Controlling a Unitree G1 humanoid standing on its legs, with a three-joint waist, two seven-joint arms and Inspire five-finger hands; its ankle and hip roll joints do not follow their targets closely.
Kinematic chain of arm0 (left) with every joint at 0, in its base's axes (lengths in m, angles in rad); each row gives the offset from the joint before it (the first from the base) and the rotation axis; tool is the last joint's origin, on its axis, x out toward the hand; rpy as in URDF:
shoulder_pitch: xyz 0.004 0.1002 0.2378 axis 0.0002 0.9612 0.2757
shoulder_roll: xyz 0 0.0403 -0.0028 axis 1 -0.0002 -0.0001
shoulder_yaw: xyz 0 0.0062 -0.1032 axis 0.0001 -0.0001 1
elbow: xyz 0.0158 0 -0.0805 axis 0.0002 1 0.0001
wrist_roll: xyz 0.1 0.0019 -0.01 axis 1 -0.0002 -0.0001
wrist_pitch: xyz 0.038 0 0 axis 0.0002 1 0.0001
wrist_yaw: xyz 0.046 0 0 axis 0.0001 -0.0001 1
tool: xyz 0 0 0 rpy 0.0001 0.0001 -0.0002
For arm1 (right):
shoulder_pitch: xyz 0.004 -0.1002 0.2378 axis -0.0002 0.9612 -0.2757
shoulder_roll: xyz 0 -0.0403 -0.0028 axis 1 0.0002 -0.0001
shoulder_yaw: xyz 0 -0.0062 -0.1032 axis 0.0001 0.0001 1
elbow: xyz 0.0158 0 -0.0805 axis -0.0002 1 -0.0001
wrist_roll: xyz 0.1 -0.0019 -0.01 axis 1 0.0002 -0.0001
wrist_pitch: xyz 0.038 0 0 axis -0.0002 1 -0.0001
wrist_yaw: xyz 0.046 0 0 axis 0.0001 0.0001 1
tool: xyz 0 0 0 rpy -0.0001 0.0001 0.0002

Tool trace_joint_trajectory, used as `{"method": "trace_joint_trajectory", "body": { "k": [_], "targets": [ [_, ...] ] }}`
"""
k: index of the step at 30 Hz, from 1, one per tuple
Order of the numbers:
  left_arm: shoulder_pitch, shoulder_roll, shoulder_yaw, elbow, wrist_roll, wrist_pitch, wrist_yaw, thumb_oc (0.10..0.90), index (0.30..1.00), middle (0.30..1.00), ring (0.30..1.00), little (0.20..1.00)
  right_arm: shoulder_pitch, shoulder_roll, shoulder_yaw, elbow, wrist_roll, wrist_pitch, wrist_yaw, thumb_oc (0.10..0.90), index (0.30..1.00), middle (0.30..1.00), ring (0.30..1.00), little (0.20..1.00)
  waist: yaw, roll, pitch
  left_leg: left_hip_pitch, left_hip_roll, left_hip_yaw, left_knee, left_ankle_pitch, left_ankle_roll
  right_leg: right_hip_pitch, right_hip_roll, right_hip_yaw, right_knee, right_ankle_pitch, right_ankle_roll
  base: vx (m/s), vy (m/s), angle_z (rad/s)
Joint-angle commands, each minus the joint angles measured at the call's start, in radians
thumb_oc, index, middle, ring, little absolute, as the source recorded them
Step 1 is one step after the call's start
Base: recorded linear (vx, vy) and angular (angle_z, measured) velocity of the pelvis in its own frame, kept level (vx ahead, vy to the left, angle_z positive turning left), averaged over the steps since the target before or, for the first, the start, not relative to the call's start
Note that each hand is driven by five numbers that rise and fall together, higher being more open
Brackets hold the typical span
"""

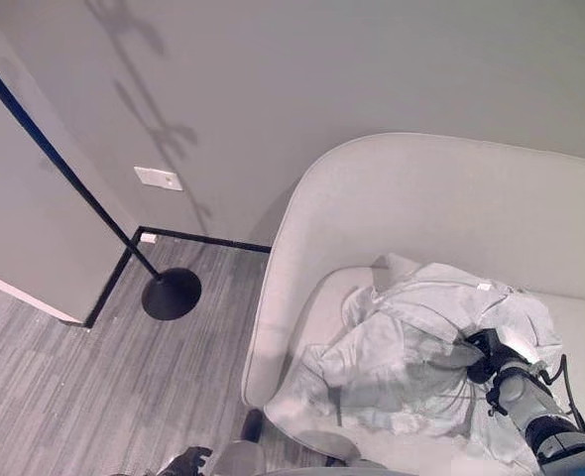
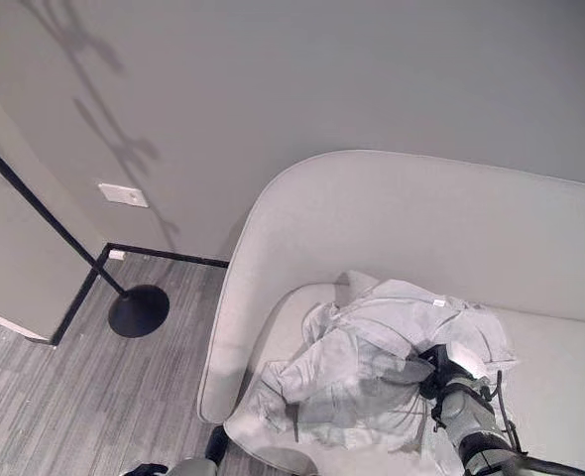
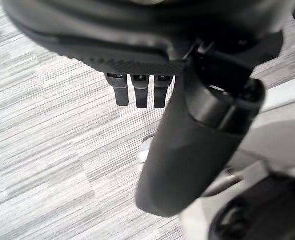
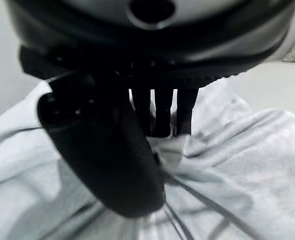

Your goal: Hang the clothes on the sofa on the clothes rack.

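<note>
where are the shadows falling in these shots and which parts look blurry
Eye views: the clothes rack throws a branching shadow high on the wall, and the pale clothes on the sofa are softly shaded in their folds. Right wrist view: the right hand is a blurred dark bulk, darkening the cloth beneath it. Left wrist view: the left hand is blurred, the grey floor sharper.

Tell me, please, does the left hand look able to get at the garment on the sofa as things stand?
Probably not yet: the left hand hangs over the floor beside the sofa, away from the garment; the right hand is already on it.
</note>
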Motion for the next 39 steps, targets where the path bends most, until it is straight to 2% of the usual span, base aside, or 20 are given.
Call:
{"method": "trace_joint_trajectory", "body": {
  "k": [1,7,9,12,17,18,19,21,22,23,24,25,26,27,28,29,30,34,38,39],
  "targets": [
    [-0.055,-0.014,-0.019,0.049,0.037,-0.026,0.024,0.8,0.9,0.9,0.9,0.9,-0.017,0.029,0.057,-0.125,-0.009,-0.043,0.029,0.4,0.3,0.3,0.3,0.3,0.034,-0.039,-0.025,-0.036,-0.061,-0.006,-0.037,0.036,0.029,0.031,0.017,0.021,0.01,-0.054,-0.006,0.05,0.006,0.0],
    [-0.038,-0.021,0.026,0.068,0.021,-0.022,0.02,0.8,0.9,0.9,0.9,0.9,0.046,-0.014,-0.018,-0.282,-0.039,-0.043,0.016,0.4,0.3,0.3,0.3,0.3,0.026,-0.056,-0.042,-0.009,-0.057,0.0,-0.037,0.022,0.029,0.057,0.019,0.029,0.01,-0.062,-0.008,0.04,0.0,-0.01],
    [-0.031,-0.02,0.041,0.072,0.014,-0.019,0.02,0.8,0.9,0.9,0.9,0.9,0.072,-0.015,-0.098,-0.369,0.048,-0.059,0.003,0.4,0.3,0.3,0.3,0.3,0.022,-0.066,-0.057,0.014,-0.052,0.002,-0.037,0.01,0.031,0.077,0.019,0.029,0.01,-0.068,-0.01,0.08,-0.008,-0.01],
    [-0.037,-0.021,0.118,0.055,-0.088,-0.02,0.034,0.8,0.9,0.9,0.9,0.9,0.103,-0.018,-0.243,-0.619,0.154,-0.11,-0.049,0.4,0.3,0.3,0.3,0.3,0.028,-0.068,-0.074,0.038,-0.055,-0.002,-0.037,0.0,0.033,0.104,0.016,0.028,0.01,-0.077,-0.012,0.05,0.014,-0.04],
    [-0.04,-0.009,0.14,0.004,-0.129,-0.023,0.055,0.8,0.9,0.9,0.9,0.9,0.106,-0.022,-0.323,-0.779,0.182,-0.144,-0.09,0.4,0.3,0.3,0.3,0.3,0.036,-0.067,-0.085,0.05,-0.059,-0.007,-0.037,-0.006,0.035,0.116,0.014,0.025,0.01,-0.081,-0.013,0.02,0.011,0.03],
    [-0.04,0.022,0.159,-0.123,-0.189,-0.039,0.08,0.8,0.9,0.9,0.9,0.9,0.069,-0.016,-0.364,-0.878,0.212,-0.172,-0.125,0.4,0.3,0.3,0.3,0.3,0.053,-0.063,-0.094,0.056,-0.064,-0.017,-0.037,-0.006,0.036,0.124,0.011,0.02,0.01,-0.083,-0.014,0.02,0.013,0.04],
    [-0.037,0.025,0.159,-0.13,-0.19,-0.036,0.08,0.8,0.9,0.9,0.9,0.9,0.071,-0.015,-0.366,-0.881,0.212,-0.17,-0.124,0.4,0.3,0.3,0.3,0.3,0.052,-0.064,-0.094,0.057,-0.064,-0.017,-0.037,-0.007,0.036,0.125,0.012,0.019,0.01,-0.084,-0.014,0.0,0.0,0.0],
    [-0.021,0.065,0.171,-0.271,-0.229,-0.039,0.094,0.8,0.9,0.9,0.9,0.9,0.026,0.003,-0.378,-0.964,0.245,-0.189,-0.147,0.4,0.3,0.3,0.3,0.3,0.067,-0.065,-0.098,0.061,-0.068,-0.023,-0.037,-0.007,0.036,0.134,0.009,0.014,0.01,-0.086,-0.014,0.01,0.004,0.13],
    [-0.013,0.09,0.178,-0.363,-0.236,-0.048,0.105,0.8,0.9,0.9,0.9,0.9,0.004,0.017,-0.376,-1.0,0.272,-0.207,-0.148,0.4,0.3,0.3,0.3,0.3,0.076,-0.065,-0.099,0.062,-0.07,-0.027,-0.037,-0.006,0.036,0.136,0.008,0.011,0.01,-0.085,-0.014,0.0,0.002,0.18],
    [0.016,0.138,0.192,-0.55,-0.244,-0.066,0.119,0.8,0.9,0.9,0.9,0.9,-0.035,0.032,-0.371,-1.051,0.291,-0.226,-0.155,0.4,0.3,0.3,0.3,0.3,0.092,-0.064,-0.101,0.062,-0.072,-0.035,-0.037,-0.005,0.035,0.138,0.007,0.006,0.01,-0.087,-0.013,-0.02,0.011,0.15],
    [0.034,0.165,0.207,-0.646,-0.234,-0.074,0.13,0.8,0.9,0.9,0.9,0.9,-0.064,0.049,-0.36,-1.083,0.304,-0.241,-0.156,0.4,0.3,0.3,0.3,0.3,0.104,-0.064,-0.101,0.062,-0.074,-0.038,-0.037,0.002,0.035,0.139,0.006,0.003,0.01,-0.081,-0.014,0.0,-0.001,0.16],
    [0.037,0.167,0.209,-0.651,-0.234,-0.071,0.13,0.8,0.9,0.9,0.9,0.9,-0.065,0.05,-0.358,-1.083,0.304,-0.241,-0.155,0.4,0.3,0.3,0.3,0.3,0.101,-0.066,-0.103,0.063,-0.074,-0.039,-0.037,-0.003,0.035,0.14,0.007,0.004,0.01,-0.086,-0.014,0.0,0.003,0.16],
    [0.06,0.206,0.242,-0.808,-0.197,-0.089,0.157,0.8,0.9,0.9,0.9,0.9,-0.111,0.075,-0.339,-1.124,0.312,-0.262,-0.159,0.4,0.3,0.3,0.3,0.3,0.121,-0.069,-0.108,0.062,-0.077,-0.045,-0.037,-0.003,0.032,0.142,0.006,-0.001,0.01,-0.089,-0.014,0.03,-0.007,0.12],
    [0.063,0.207,0.245,-0.812,-0.196,-0.087,0.157,0.8,0.9,0.9,0.9,0.9,-0.112,0.077,-0.337,-1.124,0.311,-0.262,-0.159,0.4,0.3,0.3,0.3,0.3,0.119,-0.07,-0.108,0.062,-0.077,-0.045,-0.037,-0.003,0.032,0.142,0.006,-0.001,0.01,-0.089,-0.014,0.01,-0.01,0.12],
    [0.068,0.234,0.277,-0.921,-0.146,-0.123,0.218,0.8,0.9,0.9,0.9,0.9,-0.156,0.111,-0.31,-1.157,0.316,-0.286,-0.169,0.4,0.3,0.3,0.3,0.3,0.14,-0.077,-0.112,0.061,-0.079,-0.052,-0.037,-0.003,0.028,0.146,0.005,-0.007,0.01,-0.09,-0.015,0.01,-0.011,0.13],
    [0.069,0.234,0.279,-0.923,-0.146,-0.122,0.218,0.8,0.9,0.9,0.9,0.9,-0.157,0.112,-0.309,-1.157,0.316,-0.286,-0.169,0.4,0.3,0.3,0.3,0.3,0.138,-0.078,-0.112,0.061,-0.079,-0.052,-0.037,-0.003,0.028,0.147,0.004,-0.007,0.01,-0.091,-0.015,0.02,-0.021,0.13],
    [0.063,0.25,0.299,-1.025,-0.106,-0.156,0.271,0.8,0.9,0.9,0.9,0.9,-0.19,0.137,-0.284,-1.191,0.336,-0.312,-0.17,0.4,0.3,0.3,0.3,0.3,0.153,-0.084,-0.113,0.065,-0.079,-0.056,-0.037,-0.005,0.025,0.152,0.005,-0.01,0.01,-0.093,-0.017,0.01,-0.013,0.1],
    [0.041,0.263,0.315,-1.154,-0.066,-0.2,0.343,0.8,0.9,0.9,0.9,0.9,-0.243,0.186,-0.239,-1.235,0.362,-0.344,-0.178,0.4,0.3,0.3,0.3,0.3,0.165,-0.093,-0.117,0.063,-0.083,-0.064,-0.037,-0.002,0.023,0.156,0.004,-0.015,0.01,-0.093,-0.018,0.0,-0.012,0.05],
    [-0.005,0.259,0.263,-1.27,-0.073,-0.236,0.354,0.8,0.9,0.9,0.9,0.9,-0.319,0.228,-0.181,-1.264,0.384,-0.35,-0.184,0.4,0.3,0.3,0.3,0.3,0.173,-0.099,-0.121,0.063,-0.086,-0.07,-0.037,0.001,0.023,0.16,0.001,-0.022,0.01,-0.09,-0.02,0.0,-0.011,0.07],
    [-0.023,0.253,0.217,-1.315,-0.09,-0.246,0.332,0.8,0.9,0.9,0.9,0.9,-0.357,0.251,-0.148,-1.27,0.413,-0.352,-0.179,0.4,0.3,0.3,0.3,0.3,0.176,-0.1,-0.122,0.064,-0.087,-0.071,-0.037,0.002,0.024,0.161,0.0,-0.022,0.01,-0.088,-0.021,0.0,-0.002,0.06]
  ]
}}
